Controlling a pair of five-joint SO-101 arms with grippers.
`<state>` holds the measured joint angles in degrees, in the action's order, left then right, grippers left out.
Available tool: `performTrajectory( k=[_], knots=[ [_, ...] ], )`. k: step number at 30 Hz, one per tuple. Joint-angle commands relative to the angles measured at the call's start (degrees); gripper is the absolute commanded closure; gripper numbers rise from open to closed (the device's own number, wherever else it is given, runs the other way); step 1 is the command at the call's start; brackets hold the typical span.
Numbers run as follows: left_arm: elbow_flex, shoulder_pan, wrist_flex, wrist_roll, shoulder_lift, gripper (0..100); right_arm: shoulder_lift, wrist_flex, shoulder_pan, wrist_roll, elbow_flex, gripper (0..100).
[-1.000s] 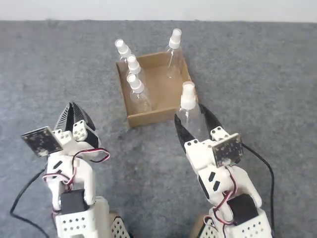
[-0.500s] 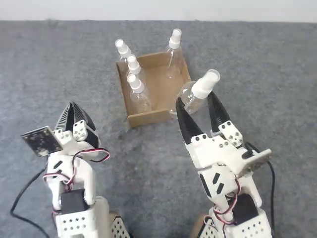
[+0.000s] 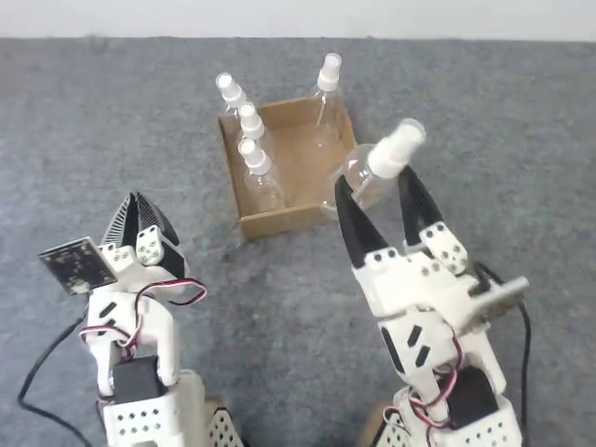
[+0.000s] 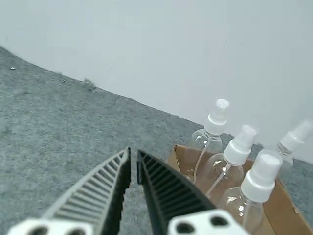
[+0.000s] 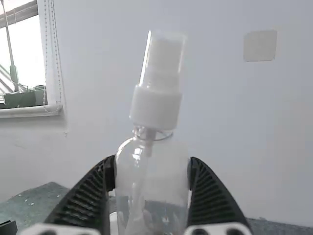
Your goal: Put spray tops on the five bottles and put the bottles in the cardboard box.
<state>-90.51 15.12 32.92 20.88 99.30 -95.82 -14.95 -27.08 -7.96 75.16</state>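
Observation:
The cardboard box [image 3: 300, 175] sits at the table's middle back and holds several clear bottles with white spray tops [image 3: 258, 172]. My right gripper [image 3: 375, 189] is shut on one more spray-topped bottle [image 3: 372, 169], lifted and tilted over the box's right edge; in the right wrist view that bottle [image 5: 152, 166] stands between the black fingers [image 5: 88, 193]. My left gripper [image 3: 142, 212] is shut with nothing in it, low at the left front, its closed tips [image 4: 133, 159] pointing forward, past the left side of the box [image 4: 254, 210].
Grey carpet [image 3: 484, 121] covers the table, with bare room left and right of the box. A white wall [image 4: 146, 44] rises behind the table. One bottle [image 3: 324, 98] stands in the box's far right corner.
My right gripper has lifted the bottle off the carpet and carried it up and forward, tilting it over the box's right edge. The left arm has kept still.

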Motion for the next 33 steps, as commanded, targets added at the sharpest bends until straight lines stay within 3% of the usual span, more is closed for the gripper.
performTrajectory(
  k=[1, 11, 30, 33],
  knots=[
    [0.57, 0.26, -1.67, -0.7, 0.97, 99, 8.75, -0.22, 0.4, -0.62, -8.35, 97.9],
    [0.57, 0.35, -1.67, -0.7, 0.97, 99, 29.32, 0.57, 0.4, -0.62, -18.64, 97.9],
    [0.57, 0.35, -1.67, -0.7, 0.97, 99, 51.21, 22.81, 0.57, -0.53, -19.08, 97.7],
    [0.57, 0.35, -1.67, -0.7, 0.97, 99, 54.9, 27.21, 0.57, 2.9, -19.08, 97.8]
  ],
)
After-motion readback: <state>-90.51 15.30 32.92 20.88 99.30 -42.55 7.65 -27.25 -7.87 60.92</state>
